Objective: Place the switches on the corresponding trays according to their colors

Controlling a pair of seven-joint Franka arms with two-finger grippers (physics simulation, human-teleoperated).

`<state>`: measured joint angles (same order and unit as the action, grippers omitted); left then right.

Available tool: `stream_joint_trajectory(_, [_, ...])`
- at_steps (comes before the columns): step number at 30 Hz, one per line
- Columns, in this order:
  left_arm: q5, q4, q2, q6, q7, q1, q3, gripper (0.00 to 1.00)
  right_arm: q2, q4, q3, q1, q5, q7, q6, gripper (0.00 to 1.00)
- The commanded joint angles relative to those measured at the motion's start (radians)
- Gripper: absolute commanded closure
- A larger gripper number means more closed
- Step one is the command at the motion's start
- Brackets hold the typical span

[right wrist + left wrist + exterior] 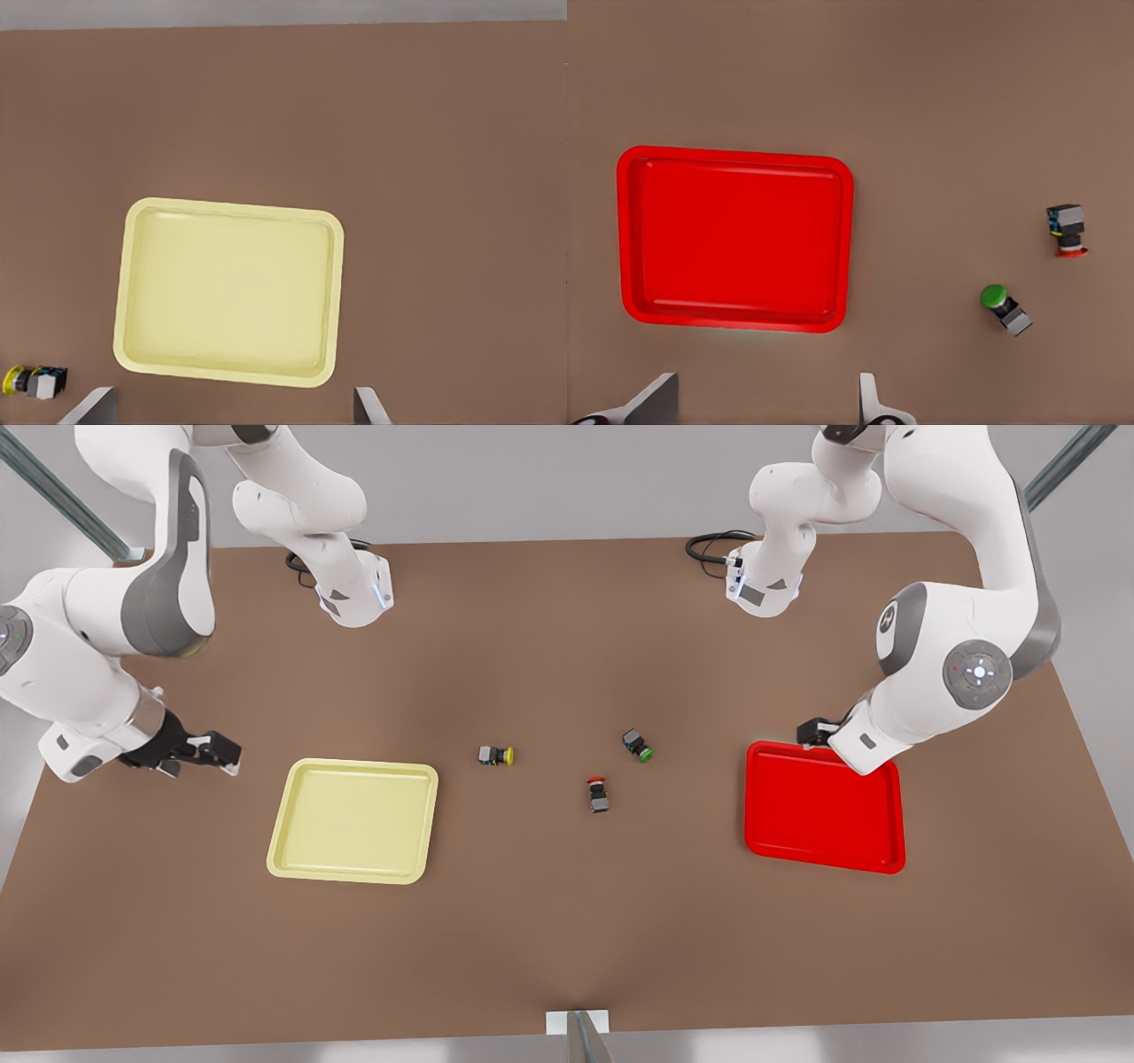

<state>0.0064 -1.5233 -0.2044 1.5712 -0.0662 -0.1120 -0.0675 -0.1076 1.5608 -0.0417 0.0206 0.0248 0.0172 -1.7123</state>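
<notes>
Near the middle of the desk (567, 930): three small switches, all lying on their sides, none in a tray yet. Yellow switch (496, 755) at about 10 o'clock from the red switch (599, 794); green switch (637, 745) at about 1 o'clock from it. Out at 9 o'clock from the group, the yellow tray (354, 765), with nothing in it. Out at 3 o'clock, the red tray (753, 806), also with nothing in it.

Right claw (226, 755) at 9 o'clock from the yellow tray, up off the desk, fingers spread apart, holding nothing. Left claw (808, 732) by the red tray's far corner, at 11 o'clock from its middle, fingers (873, 403) spread wide, holding nothing.

Looks like the very start: first pick not made yet. Next, most likely: swing one claw in over its own colour switch, come down with fingers on both sides of the little dark body, then squeeze. Needs careful aim, with such tiny switches lying tipped over. No green tray to be seen for the green one.
</notes>
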Motion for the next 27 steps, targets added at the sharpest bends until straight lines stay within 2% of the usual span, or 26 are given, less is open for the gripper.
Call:
stream_joint_trajectory(1, [0.001,0.000,0.000,-0.002,0.000,0.000,0.000,0.00,0.000,-0.001,0.000,-0.001,-0.002,0.000,0.011,0.00])
stream_joint_trajectory(3, [0.000,-0.008,-0.007,-0.017,-0.009,-0.006,-0.011,0.00,0.003,-0.001,0.003,0.002,-0.019,0.000,0.013,0.00])
stream_joint_trajectory(5, [-0.003,-0.006,-0.078,-0.030,-0.046,-0.118,-0.032,0.00,0.006,0.002,0.005,0.002,-0.019,-0.002,0.028,0.00])
stream_joint_trajectory(8, [-0.002,0.123,-0.282,0.118,-0.544,-0.348,-0.029,0.00,0.014,0.016,0.017,0.016,-0.011,0.020,0.089,0.00])
stream_joint_trajectory(10, [0.000,0.302,-0.452,0.154,-0.748,-0.428,-0.028,0.00,0.016,0.024,0.103,0.018,-0.011,0.102,0.097,0.00])
stream_joint_trajectory(12, [0.000,0.336,-0.535,0.273,-0.949,-0.469,-0.029,0.00,0.014,0.064,0.184,0.050,-0.014,0.136,0.063,0.00])
stream_joint_trajectory(14, [0.001,0.287,-0.552,0.378,-0.963,-0.480,-0.032,0.00,-0.006,0.113,0.307,0.041,-0.017,0.269,-0.006,0.00])
stream_joint_trajectory(17, [0.006,0.203,-0.553,0.467,-0.948,-0.476,-0.029,0.00,-0.021,0.194,0.391,0.006,-0.014,0.556,-0.090,0.00])
stream_joint_trajectory(20, [0.009,0.196,-0.587,0.466,-0.899,-0.476,-0.029,0.00,-0.031,0.289,0.488,-0.016,-0.013,0.716,-0.180,0.00])
stream_joint_trajectory(23, [0.001,0.195,-0.612,0.467,-0.874,-0.476,-0.032,0.00,-0.076,0.410,0.606,-0.022,-0.019,0.757,-0.400,0.00])
stream_joint_trajectory(27, [-0.002,0.195,-0.632,0.503,-0.876,-0.474,-0.032,0.00,-0.195,0.446,0.657,-0.037,-0.094,0.777,-0.550,0.00])
